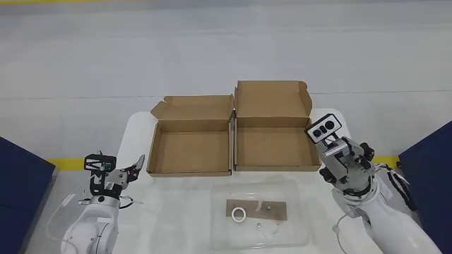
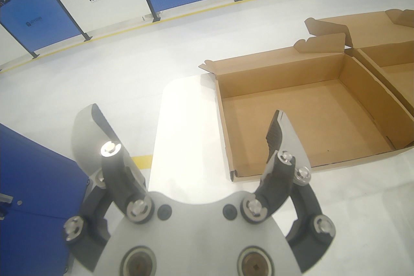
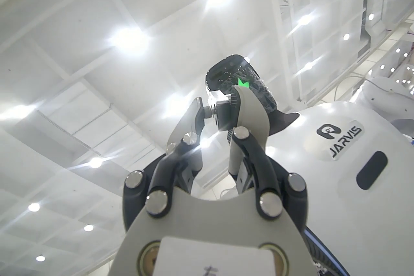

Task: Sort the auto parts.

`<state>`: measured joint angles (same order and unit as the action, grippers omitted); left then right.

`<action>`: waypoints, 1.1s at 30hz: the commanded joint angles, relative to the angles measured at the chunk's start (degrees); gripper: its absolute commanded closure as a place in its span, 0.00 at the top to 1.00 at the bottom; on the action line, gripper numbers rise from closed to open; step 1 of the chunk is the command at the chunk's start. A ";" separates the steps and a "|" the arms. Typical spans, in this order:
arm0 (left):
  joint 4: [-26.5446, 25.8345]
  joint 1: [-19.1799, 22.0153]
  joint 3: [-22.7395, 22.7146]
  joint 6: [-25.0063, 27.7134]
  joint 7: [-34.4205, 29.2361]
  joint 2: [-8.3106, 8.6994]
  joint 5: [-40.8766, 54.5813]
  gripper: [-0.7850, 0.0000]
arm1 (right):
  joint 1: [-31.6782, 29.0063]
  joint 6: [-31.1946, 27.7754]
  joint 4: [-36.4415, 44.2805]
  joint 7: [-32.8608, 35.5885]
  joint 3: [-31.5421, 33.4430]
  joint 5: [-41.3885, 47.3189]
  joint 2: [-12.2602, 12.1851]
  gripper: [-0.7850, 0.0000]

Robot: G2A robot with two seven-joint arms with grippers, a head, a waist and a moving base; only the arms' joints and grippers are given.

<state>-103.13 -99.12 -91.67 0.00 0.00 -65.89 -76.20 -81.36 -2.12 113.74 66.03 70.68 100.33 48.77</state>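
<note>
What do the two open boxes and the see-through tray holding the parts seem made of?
The box by the left arm and the box by the right arm: brown cardboard, matte, with creased fold-up flaps. The tray: probably clear plastic, slightly glossy; the white table shows through and its edges catch light.

A white table with rounded corners (image 1: 176,208) carries an open brown cardboard box (image 1: 189,152). Touching that box, on the robot's right, sits a second open brown cardboard box (image 1: 275,147). A clear plastic tray (image 1: 296,234) lies near the first box's robot-side right corner.
</note>
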 commanded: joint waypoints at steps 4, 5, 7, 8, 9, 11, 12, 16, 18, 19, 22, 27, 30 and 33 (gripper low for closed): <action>0.00 0.00 0.00 0.00 0.00 0.00 0.00 1.00 | -0.32 0.54 0.00 -1.79 0.82 0.01 0.68 0.00; 0.00 0.00 0.00 0.00 0.00 0.00 0.00 1.00 | -0.38 0.42 -0.04 -2.11 1.05 -0.28 0.81 0.00; 0.00 0.00 0.00 0.00 0.00 0.00 0.00 1.00 | -0.54 0.51 -0.02 -2.66 1.40 -0.94 1.04 0.00; 0.00 0.00 0.00 0.00 0.00 0.00 0.00 1.00 | -0.61 0.54 -0.04 -2.89 1.59 -1.21 1.15 0.00; 0.00 0.00 0.00 0.00 0.00 0.00 0.00 1.00 | -0.64 0.56 -0.06 -3.05 1.74 -1.55 1.22 0.00; 0.00 0.00 0.00 0.00 0.00 0.00 0.00 1.00 | -0.80 0.79 0.09 -3.12 2.08 -2.13 1.49 0.00; 0.00 0.00 0.00 0.00 0.00 0.00 0.00 1.00 | -0.84 0.89 0.07 -3.06 2.24 -2.56 1.60 0.00; 0.00 0.00 0.00 0.00 0.00 0.00 0.00 1.00 | -0.85 1.14 0.13 -1.73 2.80 -4.51 1.99 0.00; 0.00 0.00 0.00 0.00 0.00 0.00 0.00 1.00 | -0.94 1.10 0.17 -0.23 3.14 -6.20 2.21 0.00; 0.00 0.00 0.00 0.00 0.00 0.00 0.00 1.00 | -0.97 0.91 0.17 0.20 3.39 -7.34 2.28 0.00; 0.00 0.00 0.00 0.00 0.00 0.00 0.00 1.00 | -1.20 0.24 0.24 1.32 4.10 -10.31 2.50 0.00; 0.00 0.00 0.00 0.00 0.00 0.00 0.00 1.00 | -1.44 -0.25 0.51 3.04 4.91 -12.76 2.94 0.00; 0.00 0.00 0.00 0.00 0.00 0.00 0.00 1.00 | -1.36 -0.32 0.66 3.88 5.02 -12.92 3.09 0.00; 0.00 0.00 0.00 0.00 0.00 0.00 0.00 1.00 | -1.36 -0.32 0.66 3.88 5.02 -12.92 3.09 0.00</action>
<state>-103.13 -99.12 -91.67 0.00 0.00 -65.89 -76.20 -82.72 -2.44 114.41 69.94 75.71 87.40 51.87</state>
